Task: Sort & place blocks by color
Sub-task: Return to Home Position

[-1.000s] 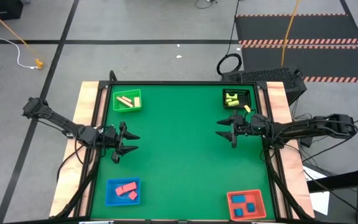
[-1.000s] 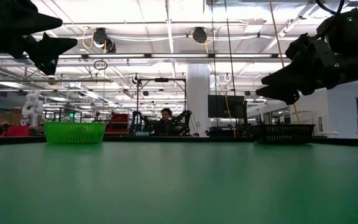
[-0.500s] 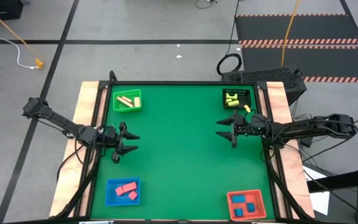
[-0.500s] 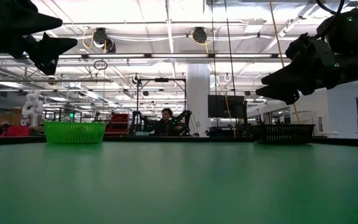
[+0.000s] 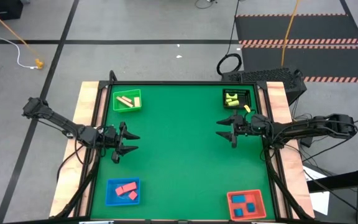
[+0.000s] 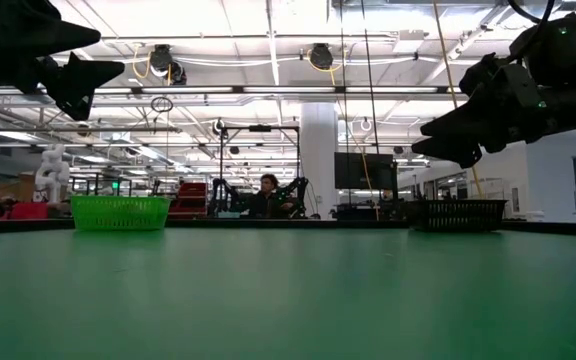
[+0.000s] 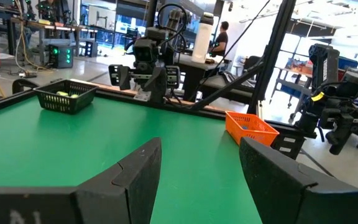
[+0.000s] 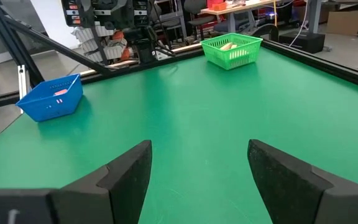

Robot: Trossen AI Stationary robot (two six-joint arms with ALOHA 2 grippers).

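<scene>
All the blocks lie inside four trays at the table's corners. Tan blocks (image 5: 126,101) lie in the green tray (image 5: 127,93) at the far left, and yellow blocks (image 5: 232,98) in the black tray (image 5: 245,93) at the far right. Pink blocks (image 5: 127,189) lie in the blue tray (image 5: 109,193) at the near left, blue blocks (image 5: 246,204) in the red tray (image 5: 232,206) at the near right. My left gripper (image 5: 132,142) hovers open near the table's left edge. My right gripper (image 5: 219,132) hovers open near the right edge. Both hold nothing.
The green mat (image 5: 179,149) between the two grippers is bare. Wooden rails (image 5: 86,102) and a black frame run along the table's left and right edges. Beyond the table the low view shows a workshop with a person (image 6: 268,190) far off.
</scene>
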